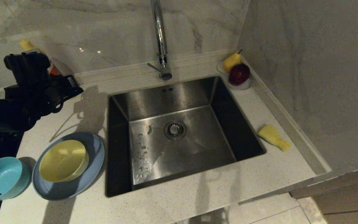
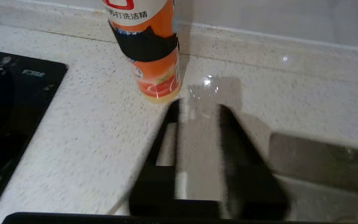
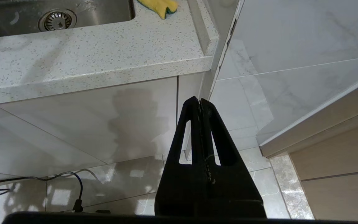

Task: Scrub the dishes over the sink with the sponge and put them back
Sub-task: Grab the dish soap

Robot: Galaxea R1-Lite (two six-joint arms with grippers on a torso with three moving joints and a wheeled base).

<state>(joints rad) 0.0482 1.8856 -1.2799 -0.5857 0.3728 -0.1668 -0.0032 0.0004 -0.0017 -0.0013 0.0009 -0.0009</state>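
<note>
Nearest the head camera, at eight o'clock, the teal bowl [image 1: 0, 177] and yellow bowl [image 1: 63, 160] in the plate [image 1: 87, 183] are waiting unwashed. At three o'clock the sponge [image 1: 273, 137] is lying untouched beside the sink [image 1: 179, 140]. Left gripper [image 2: 197, 107] is hovering parted, empty; right gripper [image 3: 200, 102] is hanging clenched above and beyond the counter's front edge.

Counted: one plate [image 1: 68, 183], two bowls, yellow [image 1: 63, 161] and teal [image 1: 1, 177], one sponge [image 1: 273, 137], one sink [image 1: 179, 133], one tap [image 1: 160, 37], one pear [image 1: 231, 61], one red apple [image 1: 239, 74], one detergent bottle [image 2: 148, 46].
</note>
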